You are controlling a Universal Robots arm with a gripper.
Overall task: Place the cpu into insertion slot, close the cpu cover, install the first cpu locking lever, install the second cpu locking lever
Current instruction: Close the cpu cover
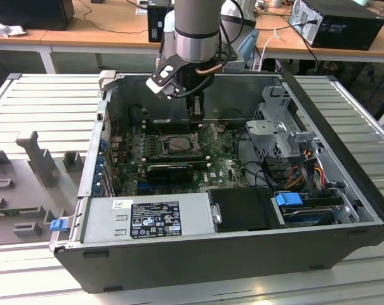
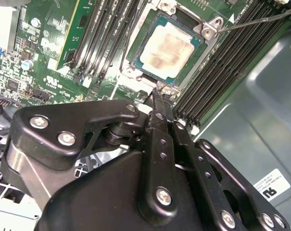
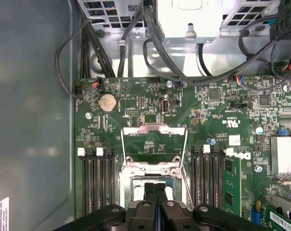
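ribbed table [image 1: 46, 101], open pc case [image 1: 211, 267]. cpu [image 2: 168, 47] seated in insertion slot [image 2: 135, 48], cpu cover [image 3: 155, 129] flipped open. end effector [image 3: 155, 190] pinched together at slot edge. you're on cover-closing, i reckon: needs clean frame contact.

The arm [image 1: 197, 28] is a thick cylinder of silver-grey metal, with black cables [image 1: 231, 25] looping round its wrist. A small black-and-white block [image 1: 165, 79] is mounted on the exterior view's left side. The end effector [image 2: 159, 95] is matte black, with flat, rounded link plates [image 2: 63, 132] pinned by bright silver screws [image 2: 163, 196] and tapering into two slim dark fingers [image 3: 150, 192].
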